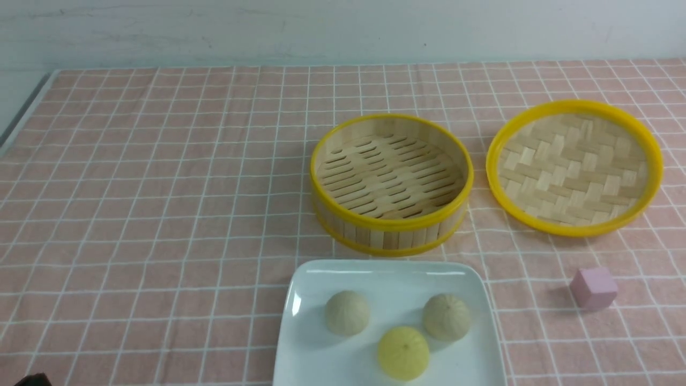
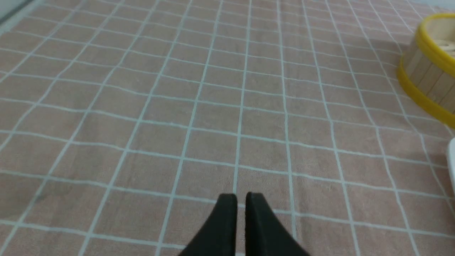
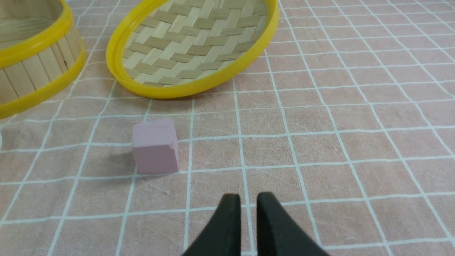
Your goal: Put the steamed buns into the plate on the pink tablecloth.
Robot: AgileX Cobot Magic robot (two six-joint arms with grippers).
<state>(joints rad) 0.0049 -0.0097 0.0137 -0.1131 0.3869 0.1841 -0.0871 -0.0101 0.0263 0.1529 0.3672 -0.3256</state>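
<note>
Three steamed buns lie in the white square plate at the near edge of the pink tablecloth: a pale one, another pale one and a yellow one. In the left wrist view my left gripper hangs over bare cloth left of the plate, its jaws a narrow slit apart with nothing between. My right gripper hangs over bare cloth near the pink cube, jaws slightly apart and empty. Neither gripper touches a bun.
The bamboo steamer basket stands just behind the plate, with no buns in it. Its woven lid lies upturned to the right. The pink cube sits right of the plate. A dark bit of the left arm shows at the bottom left corner.
</note>
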